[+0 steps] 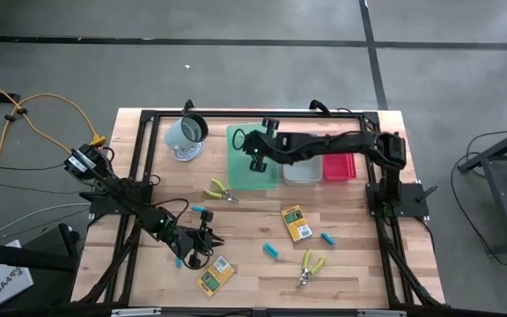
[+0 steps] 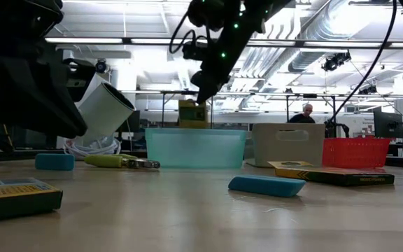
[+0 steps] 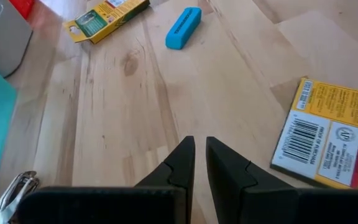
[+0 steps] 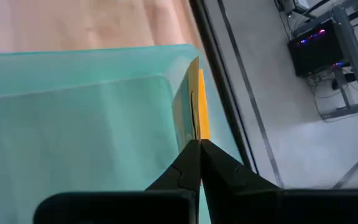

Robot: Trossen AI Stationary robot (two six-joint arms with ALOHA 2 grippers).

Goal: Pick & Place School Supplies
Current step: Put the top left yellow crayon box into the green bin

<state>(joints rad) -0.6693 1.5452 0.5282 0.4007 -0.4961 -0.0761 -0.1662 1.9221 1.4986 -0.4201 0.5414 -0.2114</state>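
Plywood table point(image 1: 350, 264) is carrying scattered supplies in the high view. The right gripper point(image 1: 255, 158) is reaching over the green tray point(image 1: 240, 176) at 12 o'clock, the grey tray point(image 1: 302, 173) and red tray point(image 1: 340, 169) sitting just beside it toward 1 o'clock, a metal mug point(image 1: 186, 132) lying tipped at 11 o'clock. The left gripper point(image 1: 208, 239) is hovering at 7 o'clock, near a yellow box point(image 1: 216, 276); another yellow box point(image 1: 296, 223) is lying at centre. Pliers point(image 1: 218, 189), more pliers point(image 1: 309, 267) and cyan pieces point(image 1: 271, 251) are lying around.

Low view: the right gripper point(image 2: 203, 96) is pinching a third yellow box point(image 2: 193, 114) above the translucent green tray point(image 2: 196, 148); a flat cyan piece point(image 2: 266, 185) is lying in front.

Left wrist view: the dark fingers point(image 3: 182, 163) are standing narrowly apart, gripping nothing, over bare wood grain; a barcoded box point(image 3: 329, 142) is lying beside them.

Right wrist view: the fingers point(image 4: 188, 163) are clamping the box edge point(image 4: 191, 102) by the tray wall point(image 4: 73, 93).
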